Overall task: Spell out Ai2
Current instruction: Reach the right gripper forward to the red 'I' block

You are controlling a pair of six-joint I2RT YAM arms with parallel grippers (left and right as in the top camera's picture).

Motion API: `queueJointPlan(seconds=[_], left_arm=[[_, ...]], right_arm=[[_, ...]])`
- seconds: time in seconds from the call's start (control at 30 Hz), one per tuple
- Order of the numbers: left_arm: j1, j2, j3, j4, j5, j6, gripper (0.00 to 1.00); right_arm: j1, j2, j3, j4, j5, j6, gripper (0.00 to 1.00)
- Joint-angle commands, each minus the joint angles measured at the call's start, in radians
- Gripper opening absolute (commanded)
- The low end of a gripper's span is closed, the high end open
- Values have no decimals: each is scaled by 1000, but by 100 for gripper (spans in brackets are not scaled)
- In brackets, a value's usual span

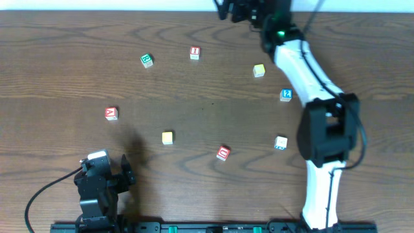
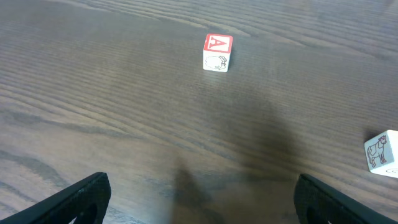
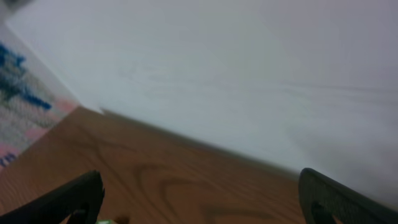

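Quick status from my end. The left end effector [image 1: 126, 169] sits in the lower left of the overhead frame. On its wrist cam [image 2: 202, 186] the two fingers [image 2: 84, 199] poke in at the bottom corners with a big gap between them, so it's spread wide and carrying nothing. The right end effector [image 1: 234, 9] is up at the very top edge of the overhead, at the far side of the tabletop [image 1: 65, 71]. Its wrist cam [image 3: 199, 186] is blurry and mostly shows a white wall [image 3: 249, 74], but the fingers [image 3: 339, 199] are wide apart there too, with nothing between them.

The blocks are scattered and none are touching. The red A block [image 1: 111, 113] is left of centre in the overhead, above the left arm. It also shows in the upper middle of the left wrist view [image 2: 217, 51], A face up, well apart from the fingers. The red I block [image 1: 195, 53] is near the top middle; it reads like an I to me, but it's small. The blue 2 block [image 1: 286, 95] is right of centre, just beside the right arm's white link. So the three are well apart and not lined up.

Others around:
- green block [image 1: 147, 60], upper left, letter too small to read
- upper yellow block [image 1: 259, 70]
- lower yellow block [image 1: 167, 137]
- lower red block [image 1: 223, 153]
- white block [image 1: 281, 143]
- cow block [image 2: 380, 151], peeking in at the right edge of the left wrist view
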Motion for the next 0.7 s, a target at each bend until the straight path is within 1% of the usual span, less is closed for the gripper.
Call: queueJointPlan(seconds=[0.0,0.13,0.23,0.33,0.37,0.43,0.57,0.67], left_arm=[[6,-6,-8,-1,-6,3,95],[6,-6,-8,-1,-6,3,95],[6,-6,-8,-1,-6,3,95],[6,-6,-8,-1,-6,3,95],[6,-6,-8,-1,-6,3,95],[6,-6,-8,-1,-6,3,95],[6,-6,-8,-1,-6,3,95],[6,-6,-8,-1,-6,3,95]], right_arm=[[74,64,81,-20,77,-70,99],[156,119,103,-19,212,-51,94],[207,142,103,-19,330,-34,95],[250,163,103,-30,457,22,94],[259,169,103,-35,490,40,91],[271,179,103,-49,553,84,89],[274,198,103,-89,600,150,87],[269,211,103,-117,603,170,83]])
